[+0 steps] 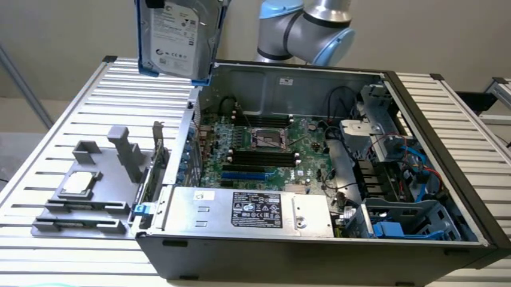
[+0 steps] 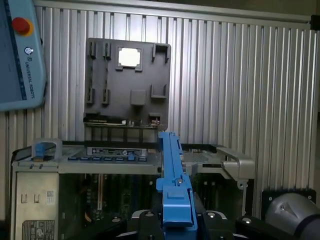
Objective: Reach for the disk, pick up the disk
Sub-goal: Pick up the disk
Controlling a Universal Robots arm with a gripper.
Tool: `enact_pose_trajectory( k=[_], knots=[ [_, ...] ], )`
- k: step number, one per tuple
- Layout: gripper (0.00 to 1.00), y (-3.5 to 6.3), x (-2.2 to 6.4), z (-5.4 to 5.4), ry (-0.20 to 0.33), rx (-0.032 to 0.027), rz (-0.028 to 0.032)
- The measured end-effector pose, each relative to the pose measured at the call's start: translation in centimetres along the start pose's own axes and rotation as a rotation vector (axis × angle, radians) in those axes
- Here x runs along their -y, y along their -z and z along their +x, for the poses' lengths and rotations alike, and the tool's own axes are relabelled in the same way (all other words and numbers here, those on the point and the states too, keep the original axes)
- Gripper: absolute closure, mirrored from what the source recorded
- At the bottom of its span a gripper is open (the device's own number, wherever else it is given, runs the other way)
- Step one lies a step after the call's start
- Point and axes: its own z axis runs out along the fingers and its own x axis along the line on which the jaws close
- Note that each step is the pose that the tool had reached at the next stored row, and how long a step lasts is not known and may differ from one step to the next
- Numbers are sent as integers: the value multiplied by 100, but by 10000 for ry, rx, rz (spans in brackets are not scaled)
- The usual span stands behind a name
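The disk (image 1: 177, 36) hangs in the air above the back left corner of the open computer case in the exterior view. It stands on edge, with its white label facing the camera and blue rails along its sides. In the wrist view the disk (image 2: 174, 170) shows edge-on as a blue rail running up from between the black fingers. My gripper (image 2: 176, 217) is shut on it, one finger on each side. The arm's shoulder (image 1: 307, 30) rises behind the case.
The open computer case (image 1: 479, 221) lies on a ribbed metal table (image 1: 72, 107), with its motherboard (image 1: 264, 149), a grey power supply box (image 1: 239, 209) and a blue drive cage (image 1: 407, 224) exposed. A grey fixture plate (image 1: 88, 191) with a small silver chip (image 1: 80, 181) sits on the exterior view's left. A teach pendant (image 2: 17, 55) lies on the table.
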Motion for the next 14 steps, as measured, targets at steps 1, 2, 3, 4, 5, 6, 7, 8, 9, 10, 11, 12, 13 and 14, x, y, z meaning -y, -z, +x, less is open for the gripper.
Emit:
enact_pose_trajectory(
  k=[1, 2, 3, 4, 5, 6, 7, 8, 9, 10, 11, 12, 13, 14],
  knots=[
    [67, 0, 18, 12, 7, -1, 67],
    [67, 1, 37, 25, 15, -2, 137],
    [67, 1, 57, 39, 25, -3, 220],
    [67, 1, 74, 52, 35, -4, 303],
    [67, 2, 91, 64, 44, -5, 389],
    [67, 2, 107, 77, 55, -5, 477],
    [67, 3, 123, 91, 66, -7, 573],
    [67, 4, 139, 105, 77, -9, 664],
    [67, 4, 155, 118, 87, -10, 757],
    [67, 5, 170, 132, 97, -11, 844],
    [67, 5, 185, 146, 107, -12, 931],
    [67, 5, 202, 160, 117, -13, 1021],
    [67, 6, 219, 175, 127, -15, 1107],
    [67, 6, 235, 189, 137, -15, 1191]
  ],
)
